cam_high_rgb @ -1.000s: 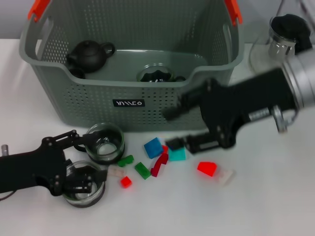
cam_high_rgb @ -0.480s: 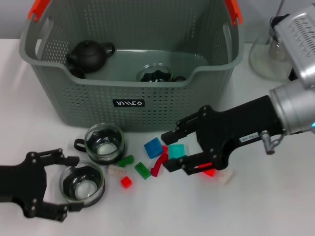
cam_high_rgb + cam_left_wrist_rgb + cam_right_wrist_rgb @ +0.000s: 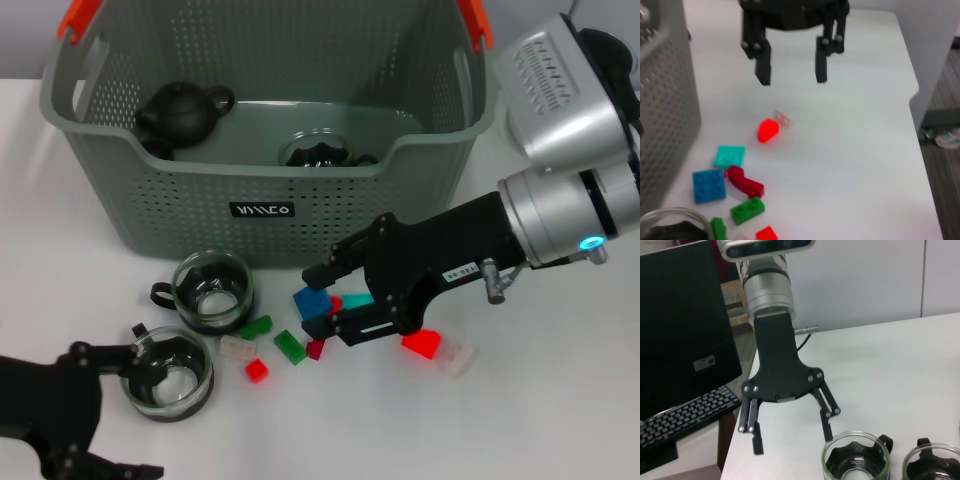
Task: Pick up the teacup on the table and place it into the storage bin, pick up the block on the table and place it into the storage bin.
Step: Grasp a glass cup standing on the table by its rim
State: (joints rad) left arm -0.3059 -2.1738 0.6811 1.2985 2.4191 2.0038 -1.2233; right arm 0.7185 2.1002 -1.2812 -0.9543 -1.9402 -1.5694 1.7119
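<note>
Two glass teacups stand on the white table in front of the storage bin [image 3: 200, 215]: one [image 3: 212, 290] close to the bin, the other [image 3: 172, 372] nearer the front. My left gripper [image 3: 148, 415] is open at the front left, with one finger over the nearer teacup [image 3: 856, 465]. Several small blocks lie right of the teacups, among them a blue block [image 3: 312, 300], a teal block [image 3: 730, 156] and a red block [image 3: 421, 344]. My right gripper [image 3: 310, 302] is open, hovering over the blue block with a finger on either side of it in the head view.
Inside the bin sit a black teapot [image 3: 180, 112] and a glass cup [image 3: 315, 152]. Green [image 3: 290, 346], dark red [image 3: 745, 181] and clear [image 3: 458, 358] blocks are scattered around. The table's edge [image 3: 912, 95] lies beyond the right arm. A monitor [image 3: 685, 325] stands behind the left arm.
My left gripper has drawn back from the nearer teacup toward the front left, leaving it on the table. My right gripper has moved left and down over the blocks.
</note>
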